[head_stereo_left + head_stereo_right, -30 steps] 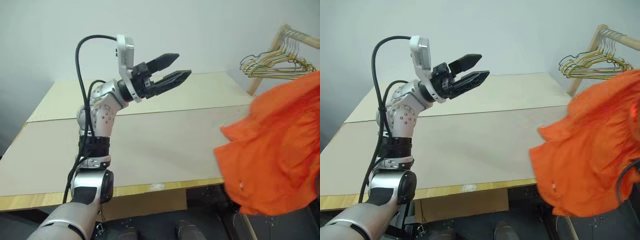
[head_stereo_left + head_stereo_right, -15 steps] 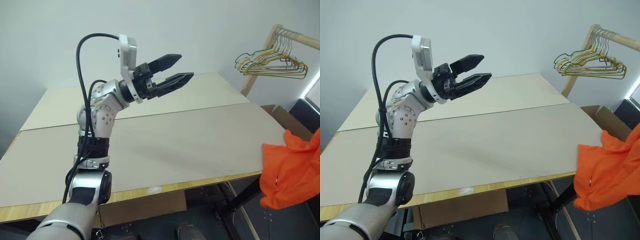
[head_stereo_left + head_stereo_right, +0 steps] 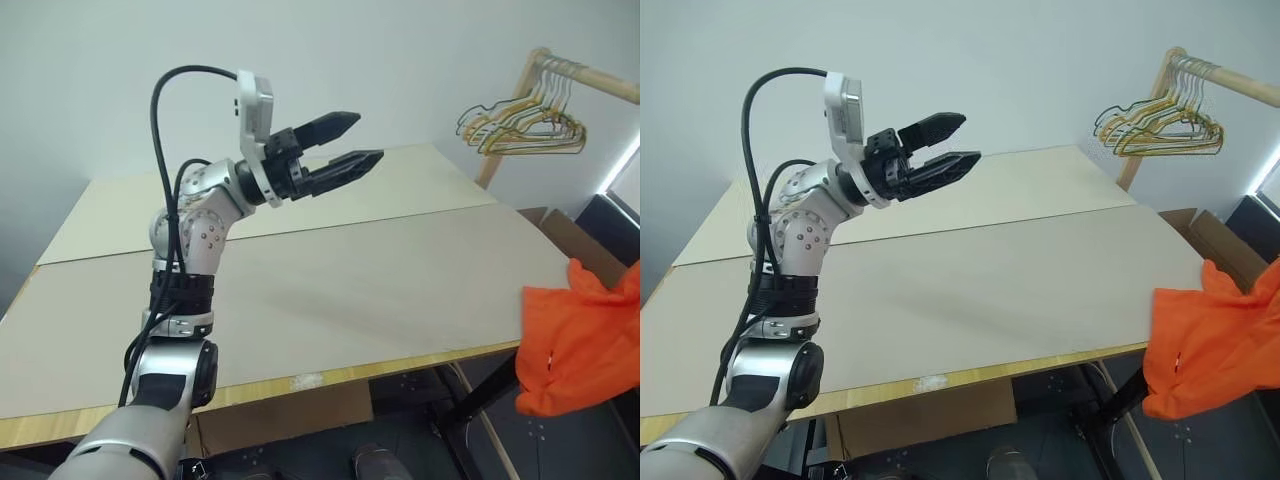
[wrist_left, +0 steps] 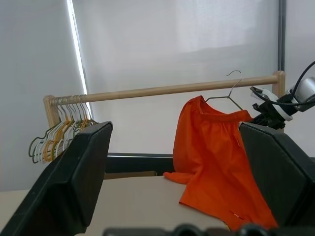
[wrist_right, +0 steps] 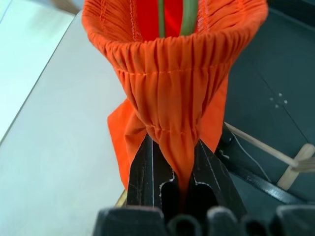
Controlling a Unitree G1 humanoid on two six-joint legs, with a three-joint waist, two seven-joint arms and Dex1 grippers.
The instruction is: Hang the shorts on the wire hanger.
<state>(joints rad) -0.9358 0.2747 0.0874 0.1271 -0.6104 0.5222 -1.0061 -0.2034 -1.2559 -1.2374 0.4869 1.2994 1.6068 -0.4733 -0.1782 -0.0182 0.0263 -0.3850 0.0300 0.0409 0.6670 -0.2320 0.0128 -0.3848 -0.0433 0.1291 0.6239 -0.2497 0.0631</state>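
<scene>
The bright orange shorts (image 3: 578,338) hang past the table's right edge. Their gathered waistband (image 5: 172,73) is pinched in my right gripper (image 5: 179,164), which is shut on the cloth. The wire hanger (image 5: 161,17) shows as two thin olive wires inside the waistband. Its small hook (image 4: 235,73) rises above the shorts close to a wooden rod; whether it rests on the rod I cannot tell. My left gripper (image 3: 366,137) is raised over the table's far middle, open and holding nothing, well to the left of the shorts.
A beige table (image 3: 350,280) spreads in front of me. A wooden rack rod (image 3: 590,80) at the far right carries a cluster of gold and dark hangers (image 3: 520,118). A cardboard box (image 3: 572,236) stands on the floor by the table's right side.
The shorts have swung from over the table's right part to beyond its right edge and lower in view. The left arm has stayed still; the view has turned slightly right.
</scene>
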